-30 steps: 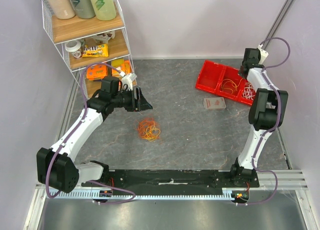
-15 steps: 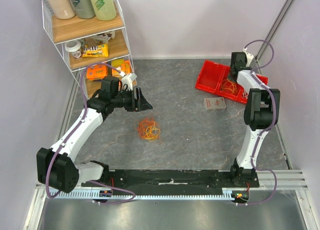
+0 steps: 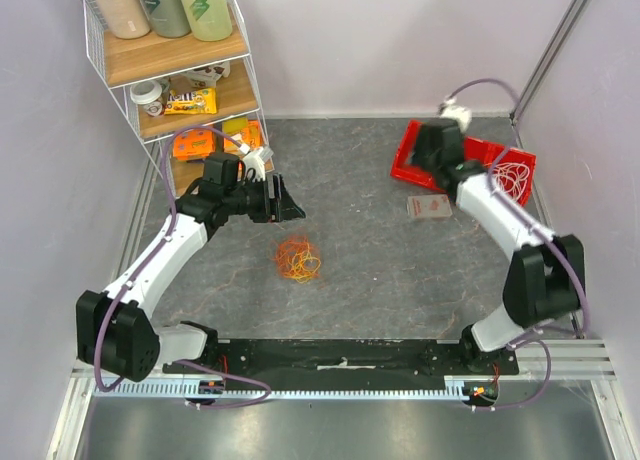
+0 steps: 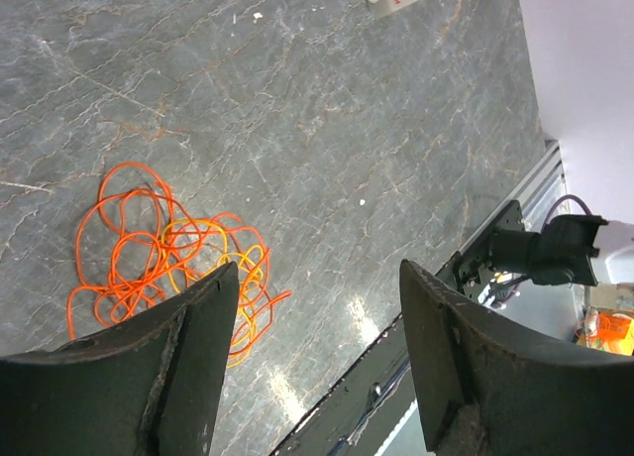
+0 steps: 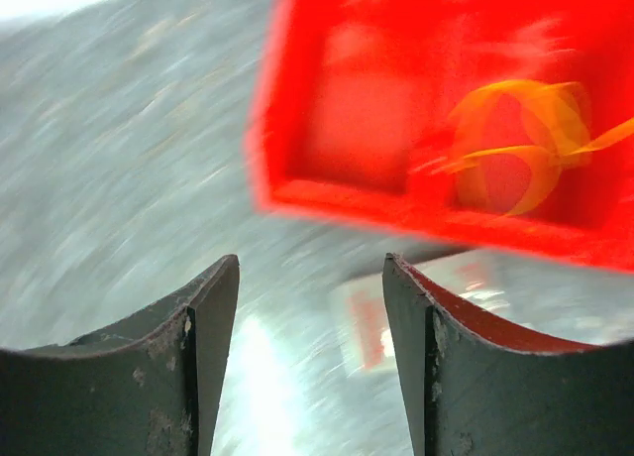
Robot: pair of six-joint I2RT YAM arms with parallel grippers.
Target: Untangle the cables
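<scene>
A fist-sized tangle of orange and yellow cables (image 3: 298, 260) lies on the grey table; in the left wrist view the tangle (image 4: 163, 253) sits just off the left finger. My left gripper (image 3: 291, 206) hovers up and left of it, open and empty (image 4: 319, 273). My right gripper (image 3: 420, 160) hangs over the left end of the red tray (image 3: 408, 160), open with nothing between its fingers (image 5: 310, 263). A yellow-orange cable loop (image 5: 525, 139) lies in one tray compartment. White cable (image 3: 512, 175) lies in the rightmost one.
A small printed card (image 3: 428, 207) lies flat just in front of the tray, blurred in the right wrist view (image 5: 371, 322). A wire shelf (image 3: 180, 80) with bottles and packets stands at the back left. Walls close in both sides.
The right arm has swung left from the tray's far right end to its left end, and its jaws have opened. The left arm has held still, its jaws slightly wider.
</scene>
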